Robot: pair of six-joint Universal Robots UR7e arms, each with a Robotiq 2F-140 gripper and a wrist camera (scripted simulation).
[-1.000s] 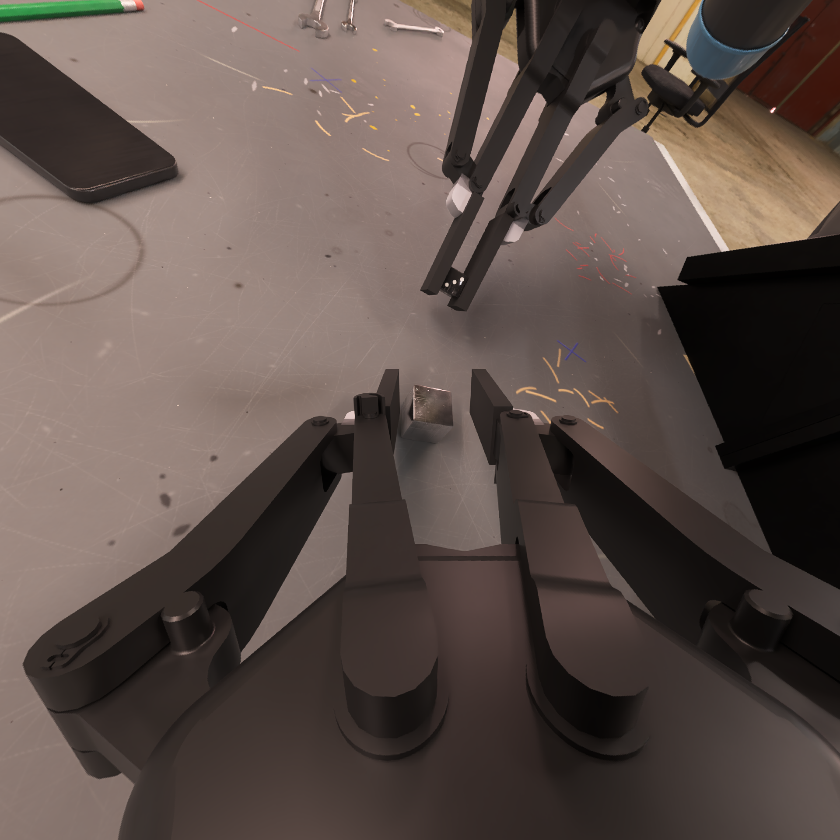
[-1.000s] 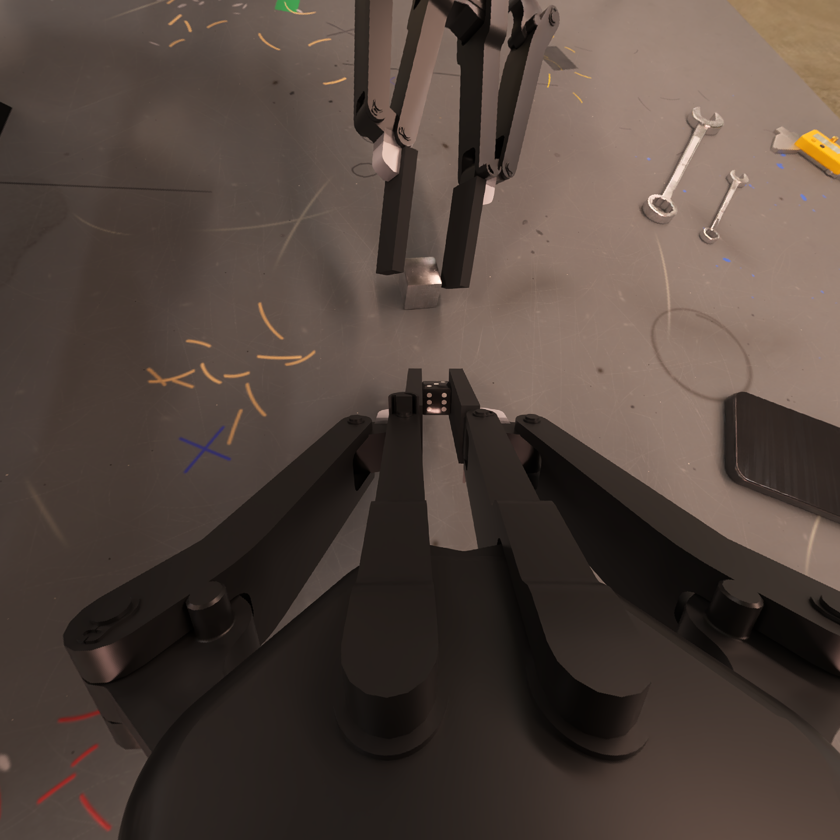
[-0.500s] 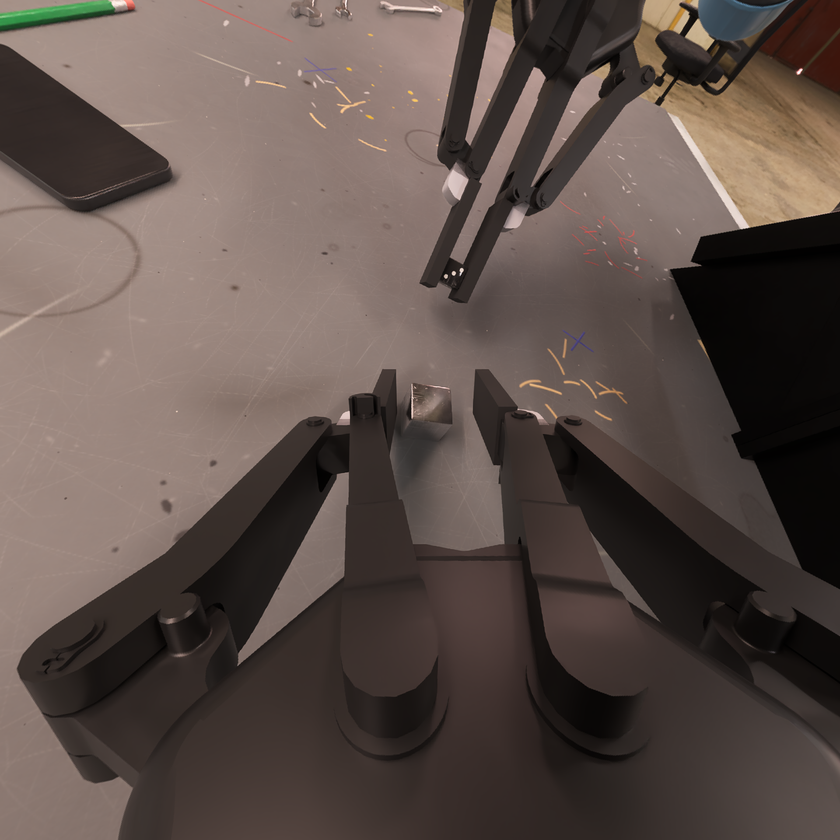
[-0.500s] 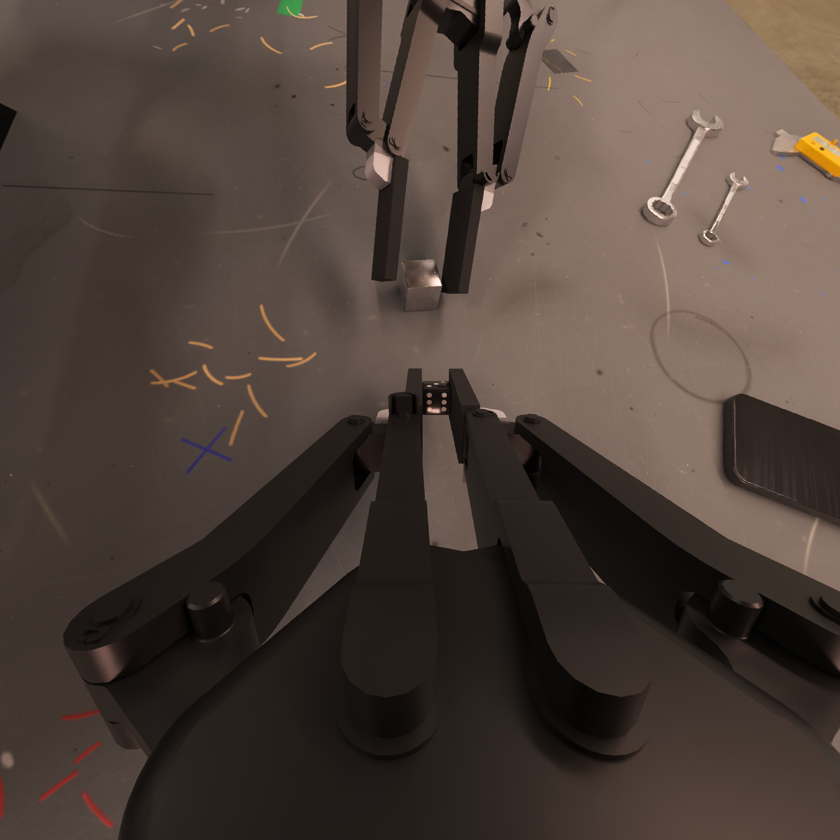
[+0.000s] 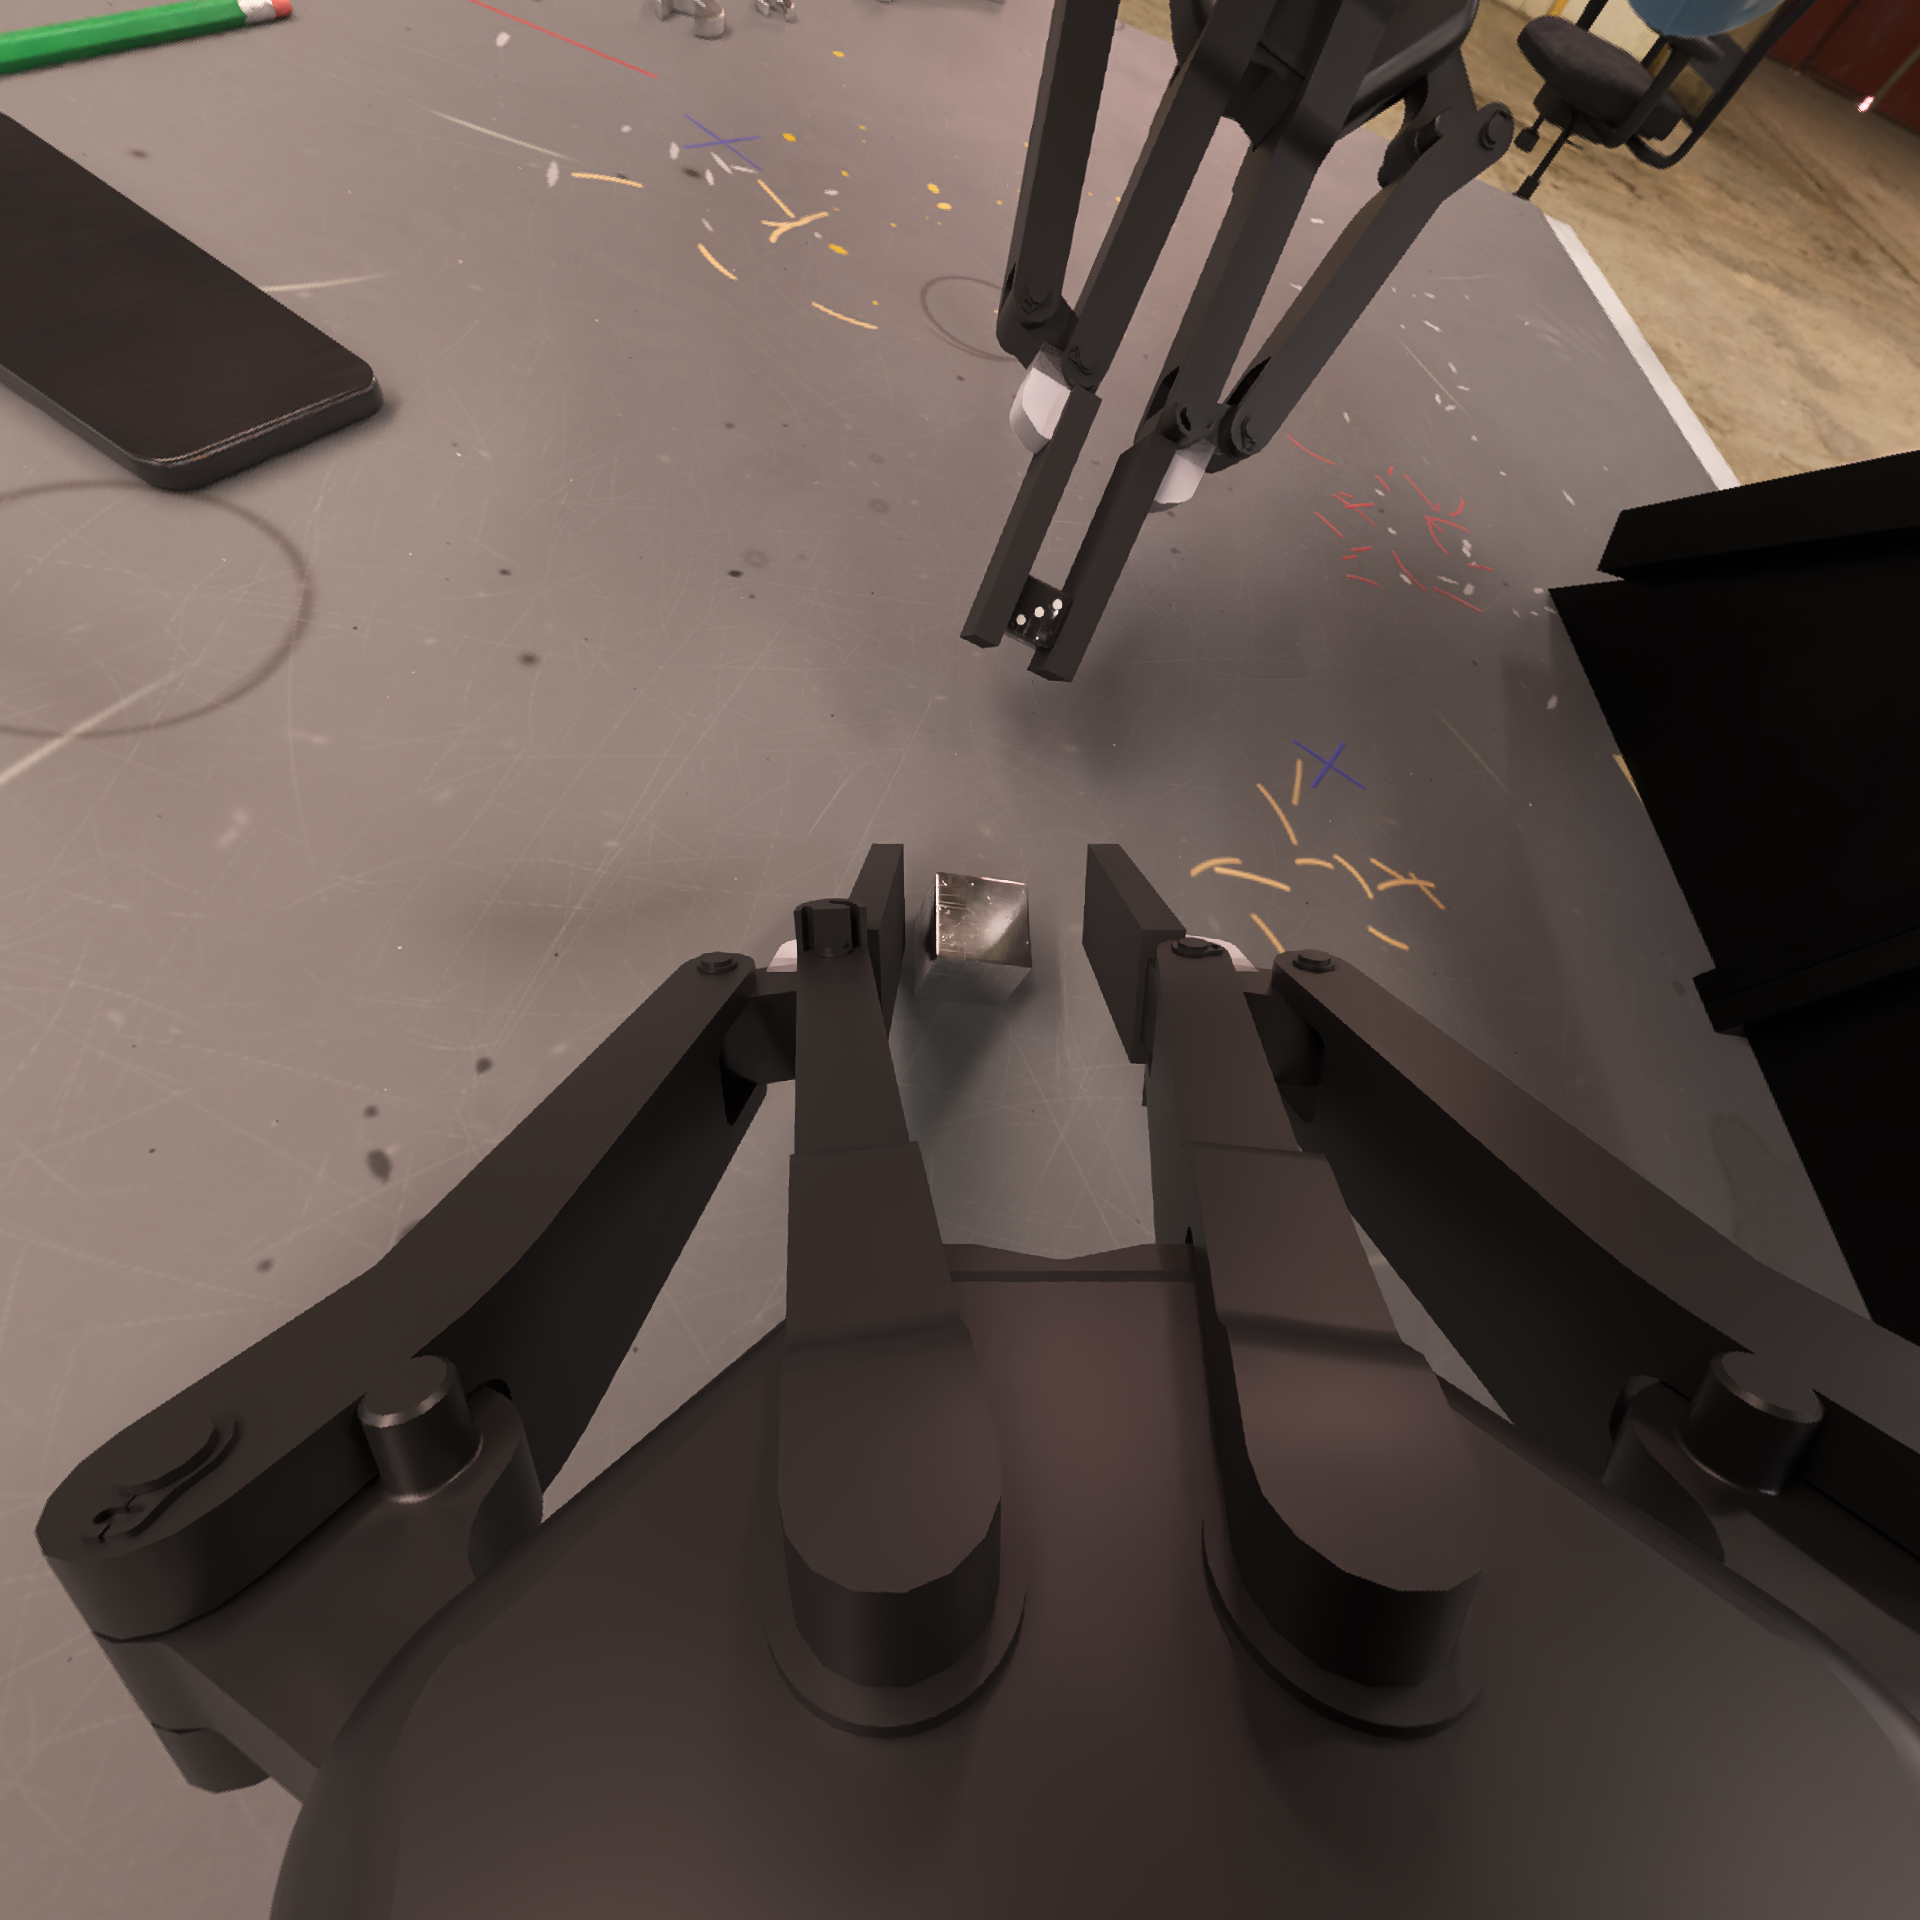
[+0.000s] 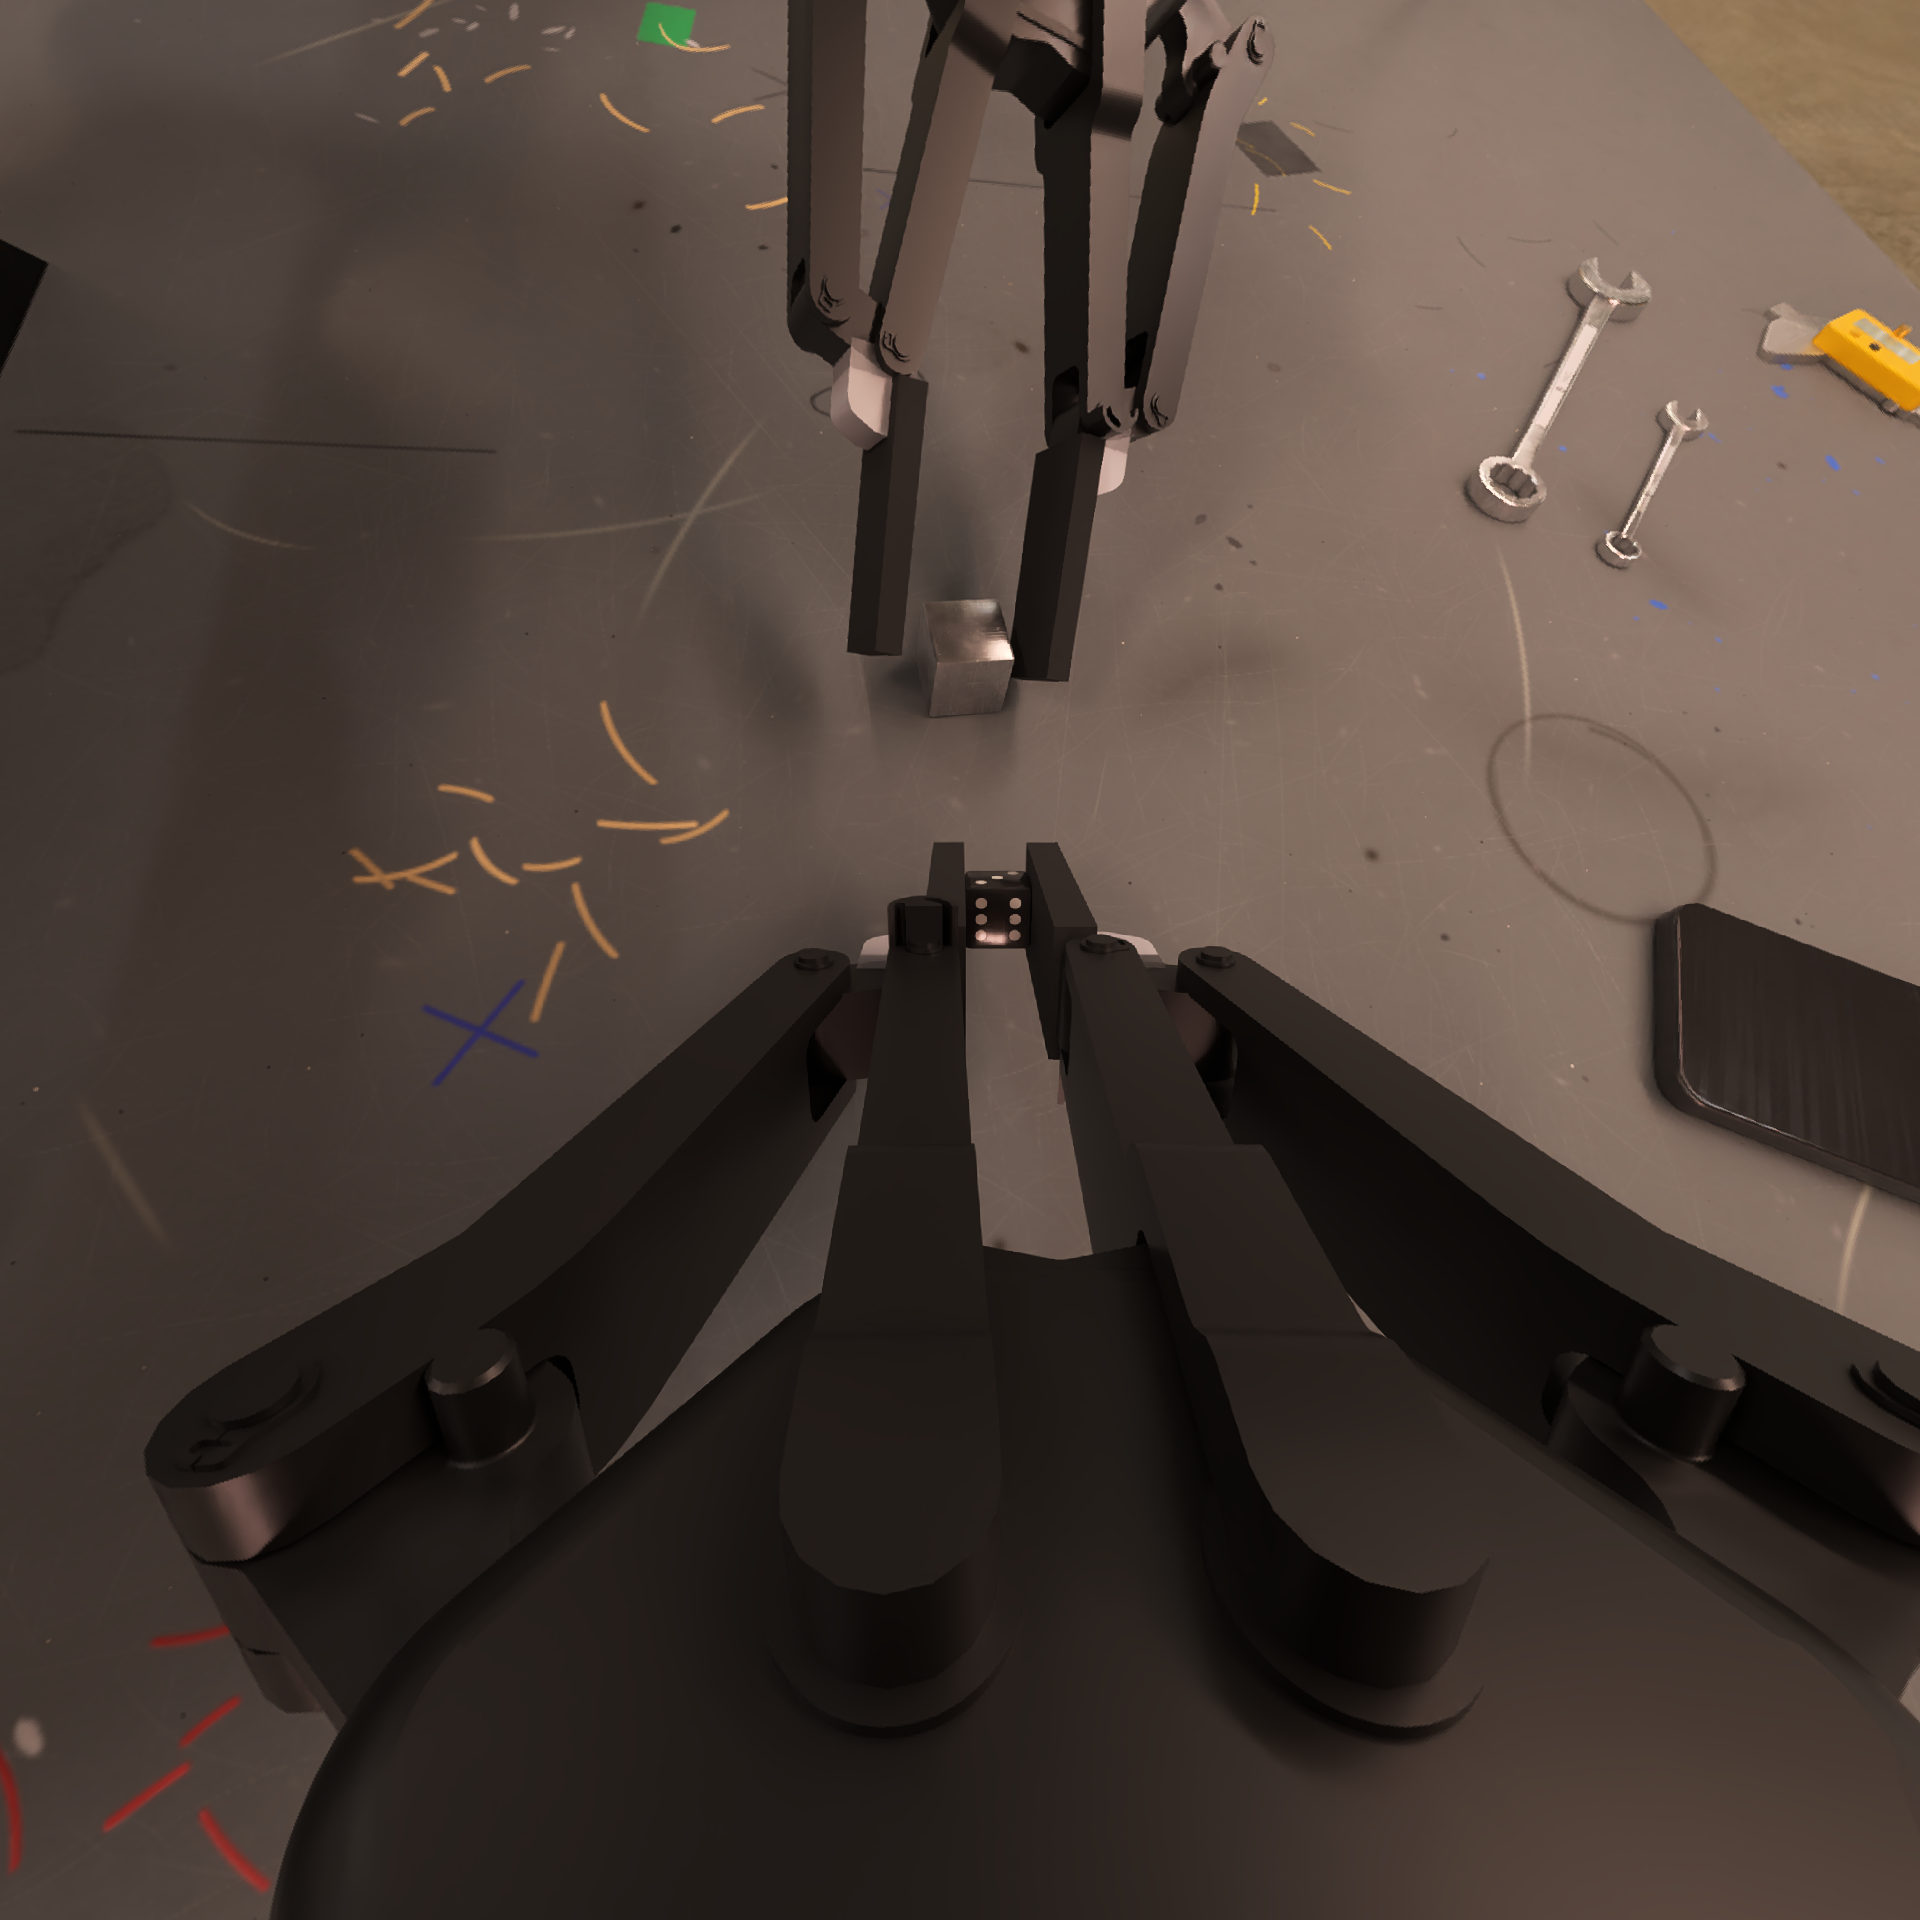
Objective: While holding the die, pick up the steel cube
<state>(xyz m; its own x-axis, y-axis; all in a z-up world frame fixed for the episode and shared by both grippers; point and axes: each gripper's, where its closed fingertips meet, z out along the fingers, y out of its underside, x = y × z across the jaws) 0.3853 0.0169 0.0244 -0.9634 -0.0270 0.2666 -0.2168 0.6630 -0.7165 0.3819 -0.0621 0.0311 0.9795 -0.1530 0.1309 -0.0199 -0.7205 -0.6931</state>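
A small steel cube (image 5: 975, 940) rests on the grey worktable. My left gripper (image 5: 992, 904) is open and straddles it, with the cube close to one finger and a gap on the other side. In the right wrist view the cube (image 6: 966, 657) sits between the left gripper's fingertips (image 6: 956, 655). My right gripper (image 6: 994, 894) is shut on a black die (image 6: 995, 910) with white pips and holds it above the table. In the left wrist view the right gripper (image 5: 1023, 649) hangs beyond the cube with the die (image 5: 1039, 621) between its fingers.
A black flat slab (image 5: 156, 343) lies at the far left, a green pencil (image 5: 135, 26) beyond it. A black box (image 5: 1797, 790) stands close on the right of the left wrist view. Two wrenches (image 6: 1558, 395) and a yellow tool (image 6: 1865, 348) lie in the right wrist view.
The left gripper has lowered slightly around the cube and stays open. The right gripper keeps the die and has hardly moved.
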